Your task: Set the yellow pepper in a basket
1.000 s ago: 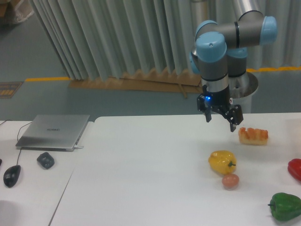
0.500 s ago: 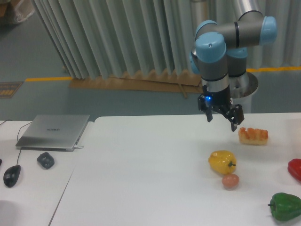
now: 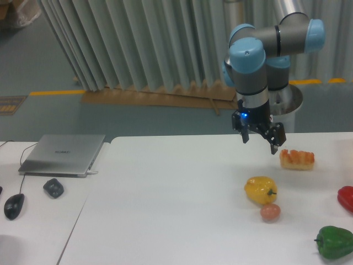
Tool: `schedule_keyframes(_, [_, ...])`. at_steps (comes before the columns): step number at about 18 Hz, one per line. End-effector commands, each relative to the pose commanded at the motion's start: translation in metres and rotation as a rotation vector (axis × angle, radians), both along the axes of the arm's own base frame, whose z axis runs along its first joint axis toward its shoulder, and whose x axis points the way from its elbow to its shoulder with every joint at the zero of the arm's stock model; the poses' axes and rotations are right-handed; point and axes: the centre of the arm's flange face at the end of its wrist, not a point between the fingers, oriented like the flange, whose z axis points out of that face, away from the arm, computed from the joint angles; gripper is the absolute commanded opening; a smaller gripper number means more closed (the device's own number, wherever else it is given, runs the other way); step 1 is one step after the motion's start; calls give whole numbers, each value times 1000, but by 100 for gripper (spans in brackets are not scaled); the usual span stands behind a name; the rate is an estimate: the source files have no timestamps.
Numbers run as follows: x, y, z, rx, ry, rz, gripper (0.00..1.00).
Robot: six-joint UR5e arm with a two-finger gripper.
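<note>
The yellow pepper point(image 3: 260, 189) sits on the white worktop point(image 3: 165, 210) with open surface to its left and behind it. Close at its front right lies a small pinkish round thing point(image 3: 270, 212), crowding that side. Behind and to the pepper's right rests an orange-topped block point(image 3: 297, 159); the red pepper point(image 3: 346, 198) and green pepper point(image 3: 334, 242) stand farther right. The gripper point(image 3: 259, 142) hangs above and behind the pepper, fingers point(image 3: 274, 146) spread, nothing between them.

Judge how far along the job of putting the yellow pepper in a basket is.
Nothing looks done yet: the yellow pepper lies on the table, untouched. The gripper hangs open above and behind it, holding nothing. Grasping and placing remain; no basket is in view.
</note>
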Motion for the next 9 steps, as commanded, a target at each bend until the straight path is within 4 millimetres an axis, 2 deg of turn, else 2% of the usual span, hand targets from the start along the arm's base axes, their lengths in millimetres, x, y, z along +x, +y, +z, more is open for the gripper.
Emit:
schedule_keyframes(4, [5, -2, -10, -11, -11, -5, 100])
schedule_keyframes(9, [3, 0, -9, 29, 31, 10, 100])
